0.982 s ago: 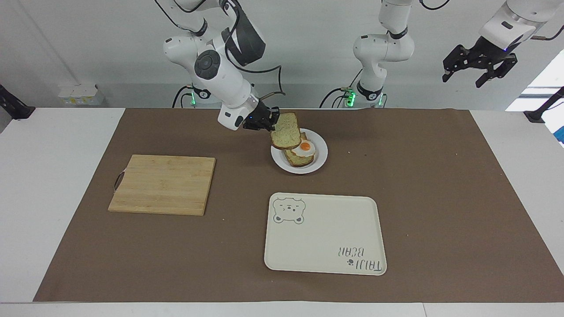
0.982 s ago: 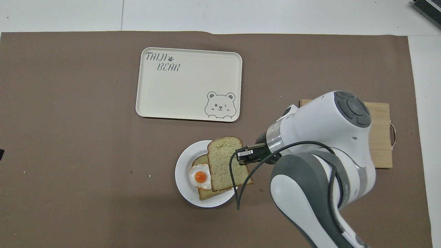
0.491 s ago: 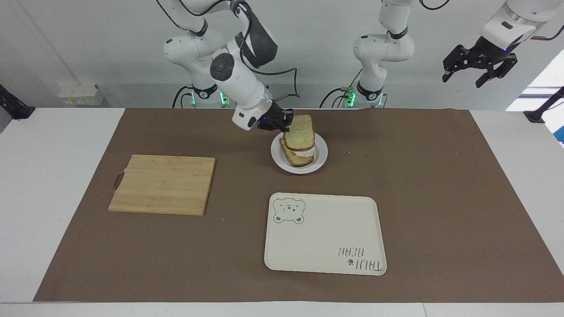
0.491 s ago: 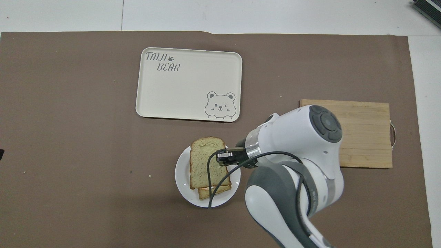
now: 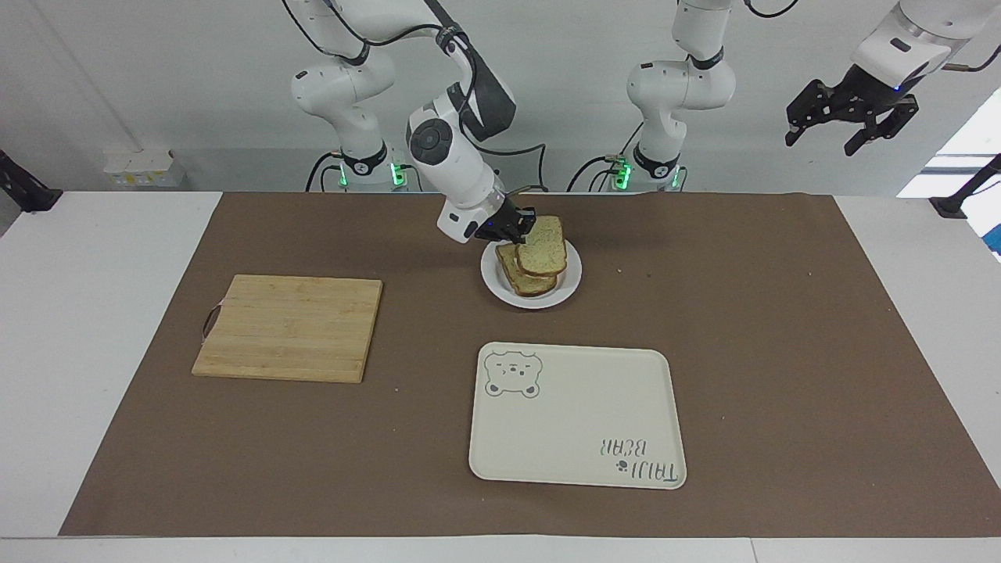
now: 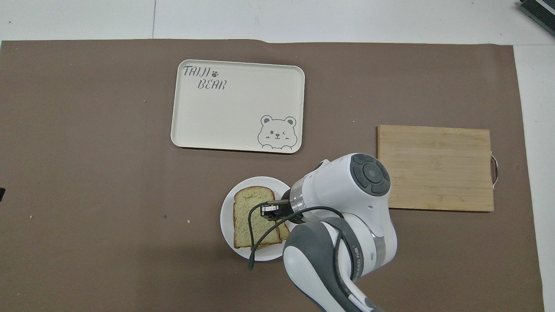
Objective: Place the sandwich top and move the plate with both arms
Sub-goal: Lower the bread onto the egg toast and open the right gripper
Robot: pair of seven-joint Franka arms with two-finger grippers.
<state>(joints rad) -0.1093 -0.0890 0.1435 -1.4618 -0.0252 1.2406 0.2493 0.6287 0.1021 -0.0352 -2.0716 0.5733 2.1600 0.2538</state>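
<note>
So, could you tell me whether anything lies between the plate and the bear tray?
Nothing visible does: bare brown mat separates the plate from the tray. The right gripper holds the sandwich top over the plate.

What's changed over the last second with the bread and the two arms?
The right gripper, shut on the sandwich top, carried it from a steep tilt beside the egg toward the left arm's end and lowered it over the lower slice, hiding the egg; it has not let go. The plate, tray, cutting board and the raised, open left gripper stayed put.
</note>
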